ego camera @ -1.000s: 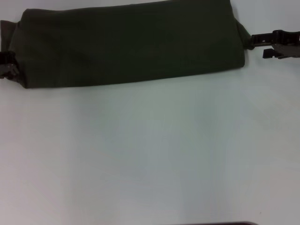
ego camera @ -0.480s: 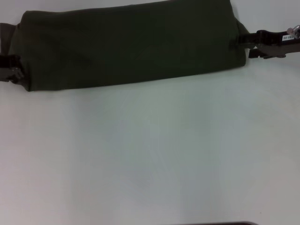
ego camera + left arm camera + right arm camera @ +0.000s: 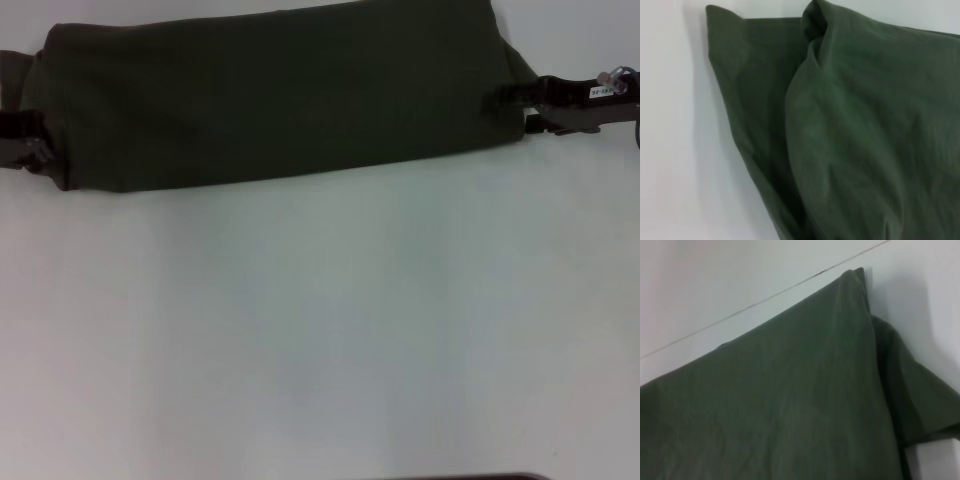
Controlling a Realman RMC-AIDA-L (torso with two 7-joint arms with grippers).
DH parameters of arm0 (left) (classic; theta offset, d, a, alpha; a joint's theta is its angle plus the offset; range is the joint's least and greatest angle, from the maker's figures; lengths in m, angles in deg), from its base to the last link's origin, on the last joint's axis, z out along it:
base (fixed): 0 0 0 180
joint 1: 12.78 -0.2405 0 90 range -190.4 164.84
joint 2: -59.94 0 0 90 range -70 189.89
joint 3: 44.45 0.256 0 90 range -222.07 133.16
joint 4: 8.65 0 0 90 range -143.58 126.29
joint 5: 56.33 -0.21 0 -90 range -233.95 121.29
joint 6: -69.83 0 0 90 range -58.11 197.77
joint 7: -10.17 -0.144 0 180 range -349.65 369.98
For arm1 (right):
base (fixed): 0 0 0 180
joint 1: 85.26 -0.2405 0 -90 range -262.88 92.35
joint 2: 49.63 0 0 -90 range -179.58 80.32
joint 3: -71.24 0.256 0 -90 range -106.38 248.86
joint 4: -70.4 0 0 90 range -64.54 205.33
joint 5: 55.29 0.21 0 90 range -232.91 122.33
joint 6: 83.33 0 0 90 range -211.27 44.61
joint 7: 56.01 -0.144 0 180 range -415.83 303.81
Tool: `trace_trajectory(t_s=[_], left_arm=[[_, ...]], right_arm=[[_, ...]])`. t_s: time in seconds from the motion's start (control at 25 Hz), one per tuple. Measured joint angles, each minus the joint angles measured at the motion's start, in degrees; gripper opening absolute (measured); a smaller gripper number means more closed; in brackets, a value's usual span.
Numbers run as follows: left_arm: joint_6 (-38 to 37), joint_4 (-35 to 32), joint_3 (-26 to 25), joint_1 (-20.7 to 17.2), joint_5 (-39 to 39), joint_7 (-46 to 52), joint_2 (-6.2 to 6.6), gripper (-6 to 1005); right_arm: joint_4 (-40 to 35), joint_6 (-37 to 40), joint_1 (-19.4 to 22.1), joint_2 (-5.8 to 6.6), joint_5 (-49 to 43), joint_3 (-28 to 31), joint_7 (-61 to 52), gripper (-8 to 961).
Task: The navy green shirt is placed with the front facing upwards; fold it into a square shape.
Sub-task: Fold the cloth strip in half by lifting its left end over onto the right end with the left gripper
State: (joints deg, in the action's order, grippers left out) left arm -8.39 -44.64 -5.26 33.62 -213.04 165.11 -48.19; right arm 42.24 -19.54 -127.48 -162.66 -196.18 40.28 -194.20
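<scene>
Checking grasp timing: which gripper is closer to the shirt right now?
Neither clearly: both sit at the navy green shirt. The left gripper is at its left end, the right gripper at its right end, overlapping the fabric edge.

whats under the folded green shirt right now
The navy green shirt lies folded into a long band on the white table. Beneath its top layer, a lower fabric layer sticks out at each end. Anything else underneath is covered.

Plain white table (image 3: 320, 330), matte, evenly lit with soft shadows. Thin dark seam line (image 3: 765, 297) crosses its far part. Dark strip (image 3: 460, 477) at near edge.
</scene>
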Motion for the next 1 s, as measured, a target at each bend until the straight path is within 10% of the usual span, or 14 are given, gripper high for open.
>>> trace_trajectory(t_s=[0.76,1.0], left_arm=[[-0.51,-0.04,0.01,0.45,0.01,0.24,-0.05,37],[-0.54,-0.26,0.01,0.53,0.01,0.41,-0.05,37]], right_arm=[[0.12,-1.28,-1.02,-1.30,0.63,-0.30,-0.21,897],[-0.06,-0.60,-0.28,-0.86,0.50,-0.89,-0.94,662]])
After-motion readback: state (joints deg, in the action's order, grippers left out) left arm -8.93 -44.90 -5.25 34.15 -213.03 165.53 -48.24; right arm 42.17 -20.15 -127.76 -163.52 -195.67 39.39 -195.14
